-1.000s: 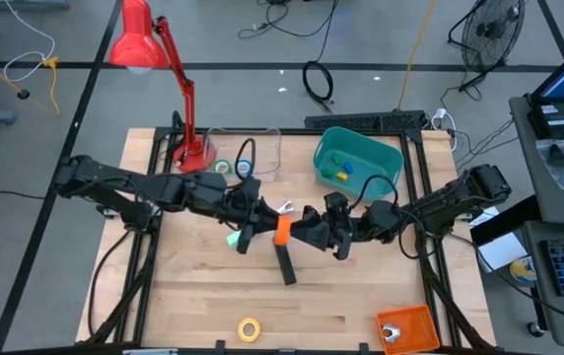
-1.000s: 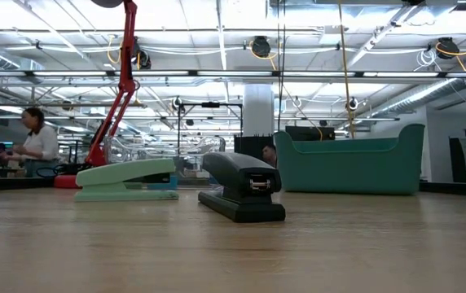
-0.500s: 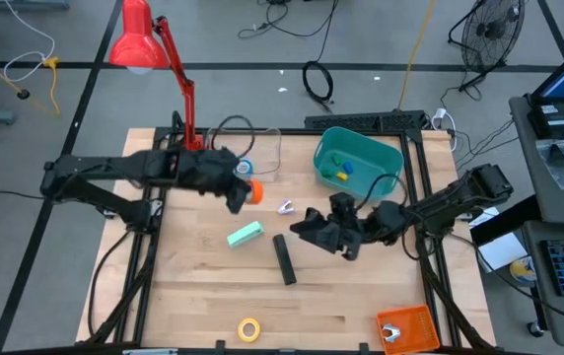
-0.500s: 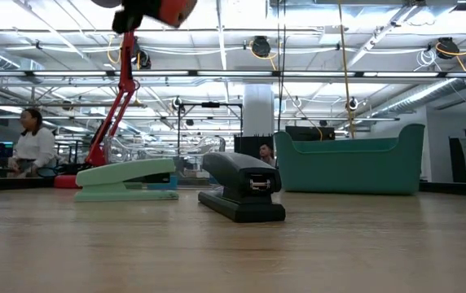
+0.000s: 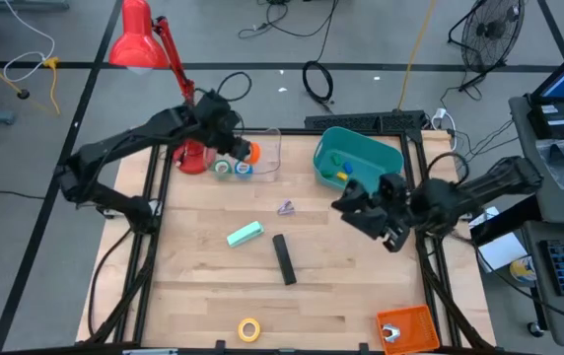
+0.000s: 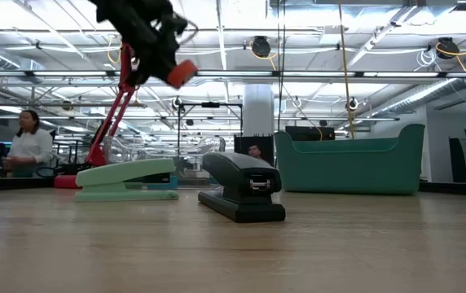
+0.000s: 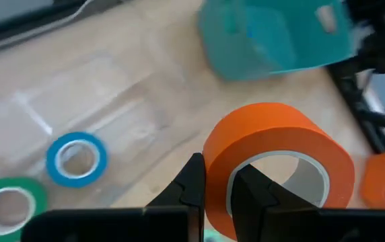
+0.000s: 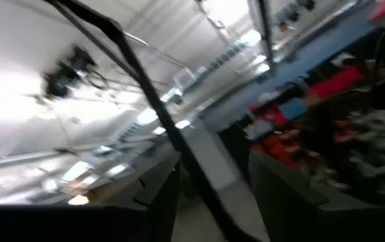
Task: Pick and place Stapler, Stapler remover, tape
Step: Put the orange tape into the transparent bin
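My left gripper [image 5: 244, 150] is shut on the orange tape roll [image 5: 252, 153], in the air over the clear tray [image 5: 265, 138] at the far side of the table. The roll also shows in the low view [image 6: 182, 73]. The blue roll [image 5: 243, 169] and the green roll [image 5: 223, 169] lie flat in that tray. The yellow roll [image 5: 249, 328] lies flat near the front edge. The black stapler [image 5: 283, 258] rests on its base mid-table. The small staple remover [image 5: 286, 208] lies beyond it. My right gripper [image 5: 347, 204] is open and empty, raised, right of centre. My left gripper pinches the orange roll's wall [image 7: 214, 158], one finger [image 7: 250, 191] inside the ring's hole and one finger [image 7: 191, 188] outside. The roll is lifted clear, tilted, above the tray.
A mint-green stapler [image 5: 246, 234] lies left of the black one. A teal bin [image 5: 356, 163] stands at the far right and holds small coloured pieces. A red desk lamp [image 5: 191, 148] stands at the far left. An orange object [image 5: 407, 327] sits at the front right corner.
My left gripper has moved from the table's middle with the orange roll and gone toward the far edge, over the clear tray. My right gripper has drawn back toward the right edge and tipped upward.
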`<state>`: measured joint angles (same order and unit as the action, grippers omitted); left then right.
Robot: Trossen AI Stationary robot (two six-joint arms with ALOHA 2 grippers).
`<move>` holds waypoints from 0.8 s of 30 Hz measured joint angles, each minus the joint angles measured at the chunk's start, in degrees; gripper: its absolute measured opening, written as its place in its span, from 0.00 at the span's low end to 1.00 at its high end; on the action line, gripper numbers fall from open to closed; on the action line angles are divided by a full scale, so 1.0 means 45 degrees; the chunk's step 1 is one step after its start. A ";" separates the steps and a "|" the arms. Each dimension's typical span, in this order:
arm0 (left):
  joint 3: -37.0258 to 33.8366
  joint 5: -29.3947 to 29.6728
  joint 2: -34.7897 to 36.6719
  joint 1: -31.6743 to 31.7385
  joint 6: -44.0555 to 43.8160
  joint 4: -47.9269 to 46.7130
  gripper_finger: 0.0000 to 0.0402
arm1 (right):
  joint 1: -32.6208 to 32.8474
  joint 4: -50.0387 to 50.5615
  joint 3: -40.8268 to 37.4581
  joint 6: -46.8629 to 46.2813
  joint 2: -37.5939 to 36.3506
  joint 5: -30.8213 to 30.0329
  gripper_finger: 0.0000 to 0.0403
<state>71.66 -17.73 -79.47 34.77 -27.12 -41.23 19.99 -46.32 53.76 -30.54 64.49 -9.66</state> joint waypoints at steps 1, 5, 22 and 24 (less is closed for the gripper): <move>-0.0001 -0.0143 -0.0232 0.0303 0.0142 -0.0159 0.09 | 0.0001 0.0854 0.0000 0.0289 -0.0446 -0.0301 0.41; -0.0010 -0.0250 -0.1192 0.1224 0.0752 -0.0673 0.09 | -0.0180 0.3769 0.0000 0.1488 -0.1962 -0.1769 0.40; -0.0010 0.3880 -0.3946 0.2318 0.3813 -0.1087 0.09 | -0.2004 0.7493 -0.0005 0.2953 -0.3409 -0.2804 0.39; -0.0010 0.3837 -0.4014 0.2437 0.5282 -0.1136 0.09 | -0.2055 0.7630 -0.0005 0.2953 -0.3414 -0.2806 0.39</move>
<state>71.61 -0.46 -97.53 45.73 -3.35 -46.35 10.74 -11.99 53.74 -17.25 49.12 -22.28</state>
